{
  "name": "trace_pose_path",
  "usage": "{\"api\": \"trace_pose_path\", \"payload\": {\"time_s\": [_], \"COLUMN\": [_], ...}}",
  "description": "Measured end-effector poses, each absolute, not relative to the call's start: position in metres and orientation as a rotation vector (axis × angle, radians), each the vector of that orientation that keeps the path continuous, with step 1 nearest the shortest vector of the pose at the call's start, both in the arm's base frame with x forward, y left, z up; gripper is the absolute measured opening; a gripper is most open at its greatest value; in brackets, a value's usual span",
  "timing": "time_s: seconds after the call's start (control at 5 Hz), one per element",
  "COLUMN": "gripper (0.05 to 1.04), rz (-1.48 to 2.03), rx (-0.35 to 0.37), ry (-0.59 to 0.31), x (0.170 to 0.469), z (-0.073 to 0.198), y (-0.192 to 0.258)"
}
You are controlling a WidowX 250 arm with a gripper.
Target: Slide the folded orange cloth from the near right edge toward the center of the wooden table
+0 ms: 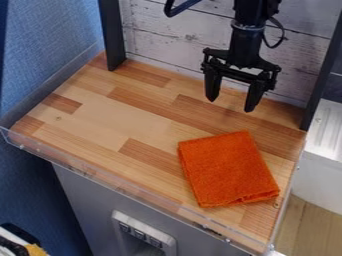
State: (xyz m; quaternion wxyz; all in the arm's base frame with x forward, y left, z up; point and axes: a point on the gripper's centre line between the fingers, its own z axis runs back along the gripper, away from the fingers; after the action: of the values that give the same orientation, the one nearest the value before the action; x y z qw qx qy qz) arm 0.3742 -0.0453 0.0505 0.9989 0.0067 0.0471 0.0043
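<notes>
The black gripper point(230, 104) hangs over the back right part of the wooden surface, its two fingers spread apart with nothing between them. An orange cloth point(227, 169), folded into a rough rectangle, lies flat on the right front part of the surface. The gripper is above and behind the cloth, not touching it. Folded layers show along the cloth's front edge.
The wooden table top point(110, 125) has a clear plastic rim point(127, 186) along its front. Black posts point(111, 35) stand at the back left and right, before a whitewashed plank wall point(163, 30). A white unit point(320, 165) stands at the right.
</notes>
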Motion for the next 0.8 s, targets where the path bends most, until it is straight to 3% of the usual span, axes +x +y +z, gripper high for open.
{"api": "trace_pose_path", "payload": {"time_s": [0.4, 0.8], "gripper": [0.998, 0.997], "rz": [-0.058, -0.161], "rx": [0.006, 0.006], "ry": [0.107, 0.002], "x": [0.355, 0.337], "z": [0.033, 0.034], "y": [-0.057, -0.071]}}
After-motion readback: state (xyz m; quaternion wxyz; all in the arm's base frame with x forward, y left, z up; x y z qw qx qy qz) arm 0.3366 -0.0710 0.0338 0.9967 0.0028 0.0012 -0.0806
